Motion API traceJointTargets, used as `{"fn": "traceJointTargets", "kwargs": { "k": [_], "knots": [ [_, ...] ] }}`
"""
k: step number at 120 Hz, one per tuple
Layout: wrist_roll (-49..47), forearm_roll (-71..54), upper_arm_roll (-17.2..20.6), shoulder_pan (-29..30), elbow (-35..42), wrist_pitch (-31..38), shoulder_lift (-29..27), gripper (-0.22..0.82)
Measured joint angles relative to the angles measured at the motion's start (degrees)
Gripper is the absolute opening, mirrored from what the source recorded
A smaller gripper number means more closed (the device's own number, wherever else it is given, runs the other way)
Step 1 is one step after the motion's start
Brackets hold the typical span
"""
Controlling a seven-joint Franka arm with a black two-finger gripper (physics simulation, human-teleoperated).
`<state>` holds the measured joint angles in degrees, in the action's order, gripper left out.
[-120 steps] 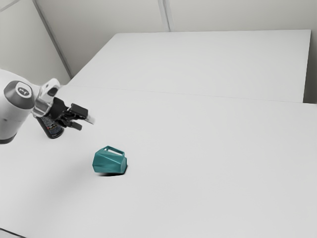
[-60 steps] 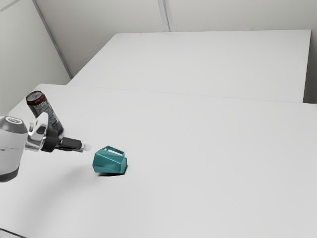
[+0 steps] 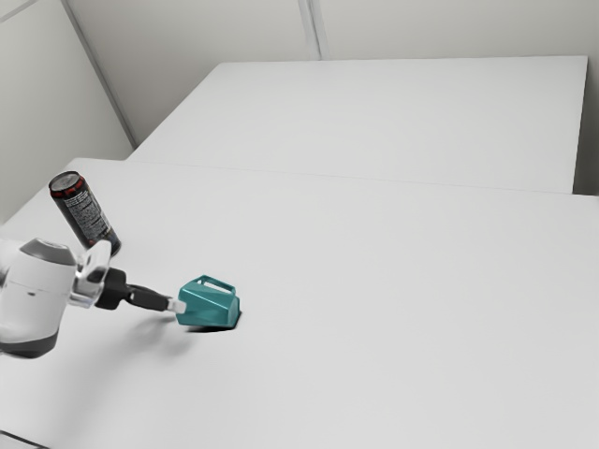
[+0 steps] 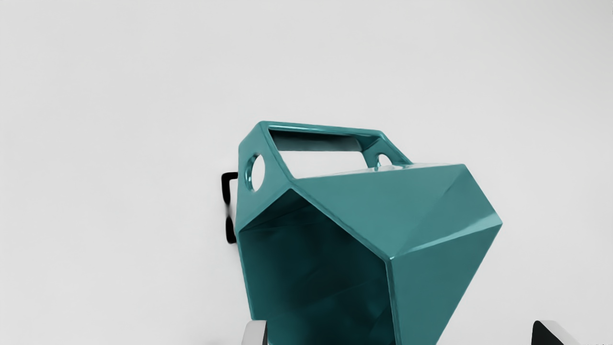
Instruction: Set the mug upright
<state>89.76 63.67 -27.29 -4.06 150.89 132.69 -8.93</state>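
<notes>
One mug [image 3: 210, 305]: on its side on the table [image 3: 393, 309], near the exterior view's left. It is not upright.
Mouth [image 4: 321, 273]: open toward the gripper [image 3: 176, 306], on the mug's left in the exterior view.
Handle [image 4: 323, 128]: up, off the table, so the mug seems to lie on a flat side of its body.
Gripper: wide, with no mug held. It is low by the mouth, one finger [image 4: 255, 334] at the mouth's edge, the other [image 4: 547, 334] well out past the far side of the body. Whether it touches the mug, one cannot tell.
Why wide: likely to leave room for the wall or the body to fit in between.
Can [image 3: 84, 215]: farther back, at the exterior view's left, apart from the mug, so it should not get in the way.
Next: likely get a good hold, then tip the mug so the mouth looks up.
Watch out: a bump could push or roll it.
</notes>
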Motion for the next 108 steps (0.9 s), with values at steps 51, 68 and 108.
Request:
{"fn": "traceJointTargets", "kwargs": {
  "k": [51,68,108],
  "knots": [
    [8.7,5.9,3.6,-0.3,-0.1,0.3,2.7,0.56],
    [10.7,6.9,3.9,-0.3,-0.1,0.5,2.8,0.41],
    [14.0,9.0,7.3,-0.3,-0.5,1.1,2.4,0.27]
  ]
}}
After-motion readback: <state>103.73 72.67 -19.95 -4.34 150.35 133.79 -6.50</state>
